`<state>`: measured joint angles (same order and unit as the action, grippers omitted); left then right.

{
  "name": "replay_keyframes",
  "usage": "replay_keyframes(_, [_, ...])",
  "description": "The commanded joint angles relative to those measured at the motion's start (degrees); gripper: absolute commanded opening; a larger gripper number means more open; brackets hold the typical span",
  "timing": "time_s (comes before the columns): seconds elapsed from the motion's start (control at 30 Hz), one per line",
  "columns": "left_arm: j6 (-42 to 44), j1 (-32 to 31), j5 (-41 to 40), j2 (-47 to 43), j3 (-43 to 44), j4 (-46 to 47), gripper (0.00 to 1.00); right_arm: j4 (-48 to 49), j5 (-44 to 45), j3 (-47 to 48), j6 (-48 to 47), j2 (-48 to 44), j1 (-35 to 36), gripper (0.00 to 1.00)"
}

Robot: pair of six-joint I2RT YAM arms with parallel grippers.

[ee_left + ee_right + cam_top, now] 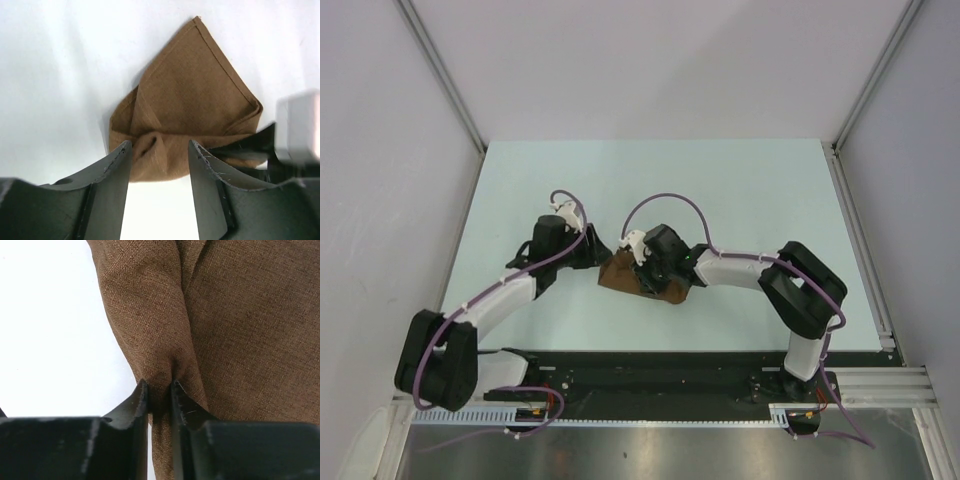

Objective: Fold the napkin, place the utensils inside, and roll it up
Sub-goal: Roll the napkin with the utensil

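Trouble is likeliest at the pinch: the right tool [159, 385] is clenched on a narrow raised pleat of the napkin [618, 272]. Only a thin ridge of cloth sits between its jaws, so a pull could let the fabric slip free, or drag the whole bundle across the bench [740, 200] instead of turning one layer. The napkin lies folded into a lumpy triangle slightly toward 6 o'clock of the bench's middle, with the right tool over its 3 o'clock part and the left tool [160, 145] at its 9 o'clock edge. The left tool is released, its jaws spread either side of a wrinkle at the cloth's edge without gripping it; closing there might catch several layers at once and spoil the fold. The two tools are near each other, so a careless move could knock them together. The utensils show in no view. I cannot tell whether they lie inside the folds; if they do, a lift might spill them.
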<state>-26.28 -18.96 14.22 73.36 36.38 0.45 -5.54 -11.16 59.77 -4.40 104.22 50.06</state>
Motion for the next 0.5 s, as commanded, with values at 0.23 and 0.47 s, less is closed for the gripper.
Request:
replay_keyframes(0.23, [0.4, 0.2, 1.4, -11.0, -11.2, 6.1, 0.68, -18.0, -23.4, 4.7, 2.6, 7.1, -3.7, 0.00])
replay_keyframes(0.47, [-0.4, 0.1, 0.1, -8.7, -13.5, 7.8, 0.83, -21.9, -37.0, 10.6, 0.5, 12.9, -8.6, 0.00])
